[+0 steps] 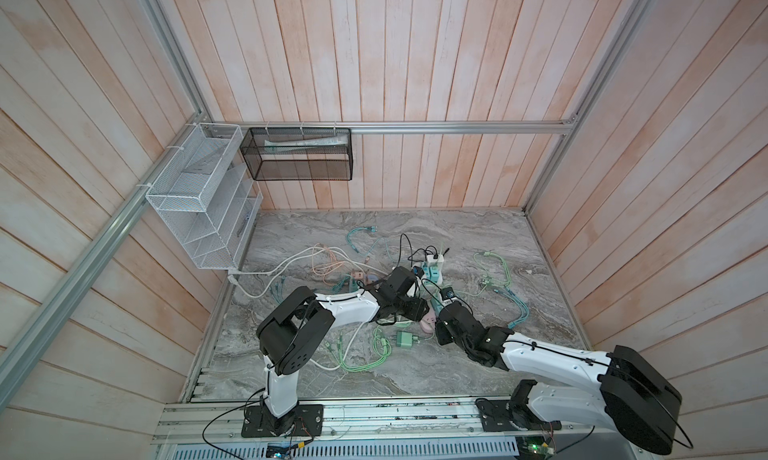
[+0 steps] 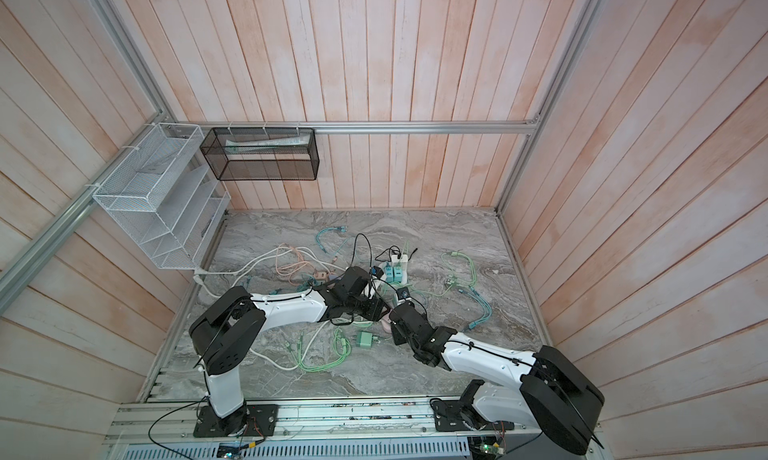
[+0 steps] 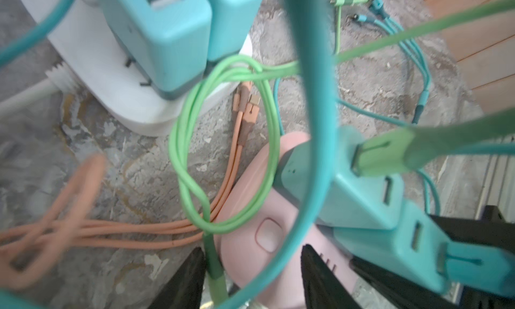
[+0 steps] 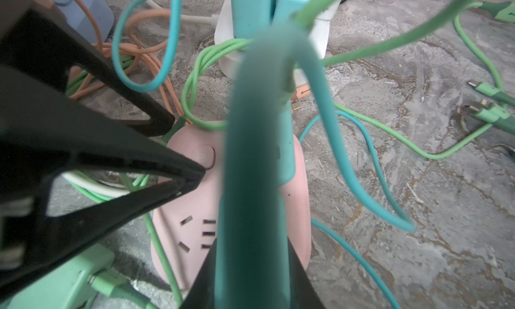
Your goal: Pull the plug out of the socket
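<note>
**Strip pinned, plug clamped: the pull is yours to make**

Your right gripper [image 4: 252, 244] has its fingers pressed against both flanks of the teal plug [image 4: 250, 198]. The plug stands on the pink power strip [image 4: 195, 207] in the middle of the table. I judge it not yet out, though the prongs are hidden.

Your left gripper [image 3: 252, 247] is there as a hold-down. Its fingers are spread and pinch nothing: one tip [image 4: 184, 168] rests on the strip by the button [image 3: 269, 235], the other sits just off the strip's end beside a green cable [image 3: 223, 143]. That bracing is why the strip should not rise with the plug when you lift.

A second teal charger [image 3: 348, 187] sits just beside the one you hold, and a teal lead [image 3: 315, 98] arches over both, so pull straight along the prongs.

The surface is a grey marble-patterned tabletop [image 1: 519, 354]. It is strewn with leads, among them orange cables [image 3: 139, 232], plus a white power strip [image 3: 111, 79] near the pink one and a loose green charger [image 1: 406, 338].

Pale wood-slat walls [image 1: 415, 63] close in three sides. A white mesh rack [image 1: 195, 188] and a black mesh basket [image 1: 299, 155] hang from aluminium rails [image 1: 457, 126] in the far left corner
</note>
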Controlling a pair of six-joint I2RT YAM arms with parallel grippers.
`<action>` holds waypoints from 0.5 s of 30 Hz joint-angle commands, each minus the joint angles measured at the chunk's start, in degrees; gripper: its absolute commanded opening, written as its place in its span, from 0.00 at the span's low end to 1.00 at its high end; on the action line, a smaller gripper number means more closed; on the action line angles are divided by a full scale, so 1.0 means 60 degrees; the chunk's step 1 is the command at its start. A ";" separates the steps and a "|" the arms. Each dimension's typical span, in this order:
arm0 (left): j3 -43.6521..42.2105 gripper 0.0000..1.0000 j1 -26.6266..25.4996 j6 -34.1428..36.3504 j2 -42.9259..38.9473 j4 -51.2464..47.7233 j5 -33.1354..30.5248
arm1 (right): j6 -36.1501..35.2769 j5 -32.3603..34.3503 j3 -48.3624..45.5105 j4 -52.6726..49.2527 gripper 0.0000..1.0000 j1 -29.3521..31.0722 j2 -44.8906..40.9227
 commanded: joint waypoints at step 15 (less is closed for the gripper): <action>0.0523 0.57 -0.0229 0.0025 0.0894 -0.1093 -0.0070 | -0.0298 0.0139 0.0271 0.0562 0.05 -0.0156 0.0349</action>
